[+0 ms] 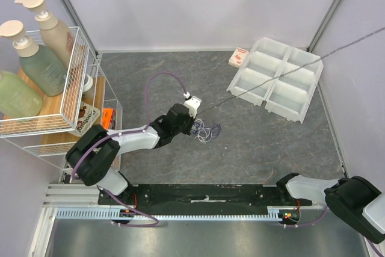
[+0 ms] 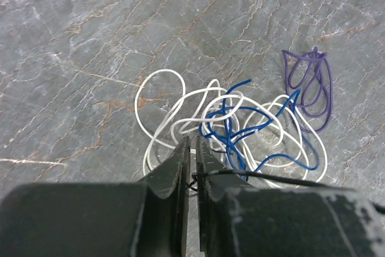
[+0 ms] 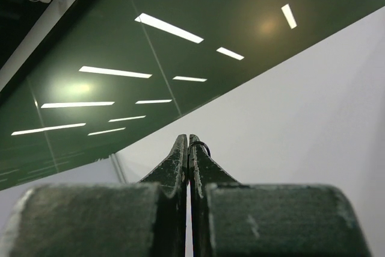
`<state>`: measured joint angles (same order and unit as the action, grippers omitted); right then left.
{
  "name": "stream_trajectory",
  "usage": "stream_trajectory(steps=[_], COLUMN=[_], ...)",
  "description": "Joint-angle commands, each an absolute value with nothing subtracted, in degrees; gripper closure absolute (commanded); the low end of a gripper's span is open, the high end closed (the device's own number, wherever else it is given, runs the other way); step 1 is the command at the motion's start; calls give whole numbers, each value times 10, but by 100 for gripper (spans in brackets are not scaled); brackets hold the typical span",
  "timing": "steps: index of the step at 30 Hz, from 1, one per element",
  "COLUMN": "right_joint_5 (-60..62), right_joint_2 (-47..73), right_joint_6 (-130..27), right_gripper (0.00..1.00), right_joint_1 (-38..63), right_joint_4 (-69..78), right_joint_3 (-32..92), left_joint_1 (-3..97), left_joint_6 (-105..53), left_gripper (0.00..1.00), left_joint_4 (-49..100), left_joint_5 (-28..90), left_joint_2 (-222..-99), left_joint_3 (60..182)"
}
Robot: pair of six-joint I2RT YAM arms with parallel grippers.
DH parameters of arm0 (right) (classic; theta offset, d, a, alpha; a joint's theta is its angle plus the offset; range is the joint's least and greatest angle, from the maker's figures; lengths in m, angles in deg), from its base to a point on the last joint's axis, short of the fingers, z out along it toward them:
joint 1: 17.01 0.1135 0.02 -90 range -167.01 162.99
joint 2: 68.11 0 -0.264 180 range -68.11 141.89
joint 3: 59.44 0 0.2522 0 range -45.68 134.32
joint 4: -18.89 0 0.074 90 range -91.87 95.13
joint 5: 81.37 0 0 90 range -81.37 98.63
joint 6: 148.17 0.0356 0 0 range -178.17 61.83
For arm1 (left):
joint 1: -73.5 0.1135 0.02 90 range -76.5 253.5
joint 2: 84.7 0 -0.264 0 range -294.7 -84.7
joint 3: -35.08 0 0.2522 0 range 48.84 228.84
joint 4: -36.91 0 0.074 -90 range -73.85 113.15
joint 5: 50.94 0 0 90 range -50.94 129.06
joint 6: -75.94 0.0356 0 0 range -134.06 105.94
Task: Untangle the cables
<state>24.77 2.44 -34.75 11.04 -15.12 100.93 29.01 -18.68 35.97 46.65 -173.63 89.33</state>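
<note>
Black-and-white arms (image 1: pixel 135 138), thick purple hoses (image 1: pixel 157 77)

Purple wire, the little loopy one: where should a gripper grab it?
Pinch the thin purple wire at its outer loop, coming from above on the side away from the white and blue wire tangle; that edge lies flat and free.

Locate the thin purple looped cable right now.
Left wrist view, upper right: the thin purple looped cable lies on the grey marbled tabletop, just right of the white-and-blue wire tangle, ahead and right of the left claw.
</note>
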Motion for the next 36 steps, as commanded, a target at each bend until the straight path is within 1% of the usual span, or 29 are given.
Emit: stream_trajectory(steps=[1, 4, 8, 14, 25, 28, 30, 32, 34, 36], right_joint_5=[330, 354, 371, 413, 453, 450, 437, 398, 368, 346], right_joint_2=[12, 19, 3, -11, -33, -48, -50, -54, -54, -48], right_joint_6=[-431, -483, -509, -596, -684, -642, -585, -522, -490, -489], right_gripper=[100, 100, 100, 100, 100, 100, 100, 100, 100, 100], right_joint_1=[129, 135, 159, 188, 207, 213, 214, 215, 214, 214], right_joint_4=[-142, -135, -113, -81, -55, -66, -119, -152, -181, -198], right_joint_3=[1009, 1048, 1026, 1039, 1034, 982, 941, 893, 851, 842], left_joint_1=[296, 308, 325, 329, 360, 361, 361, 361, 361, 361], left_joint_6=[-201, -199, -206, -213, -214, -213, -215, -215, -219, -222], left_gripper=[87, 88, 88, 87, 86, 86, 86, 85, 84, 82], left_joint_4=[356, 349, 344, 330, 317, 313, 306, 292, 279, 269], left_joint_5=[498, 507, 493, 500, 499, 496, 493, 477, 465, 462], left_joint_2=[-1704, -1705, -1699, -1684, -1669, -1663, -1658, -1650, -1637, -1617], left_joint_3=[873, 864, 860, 876, 878, 879, 884, 896, 911, 921])
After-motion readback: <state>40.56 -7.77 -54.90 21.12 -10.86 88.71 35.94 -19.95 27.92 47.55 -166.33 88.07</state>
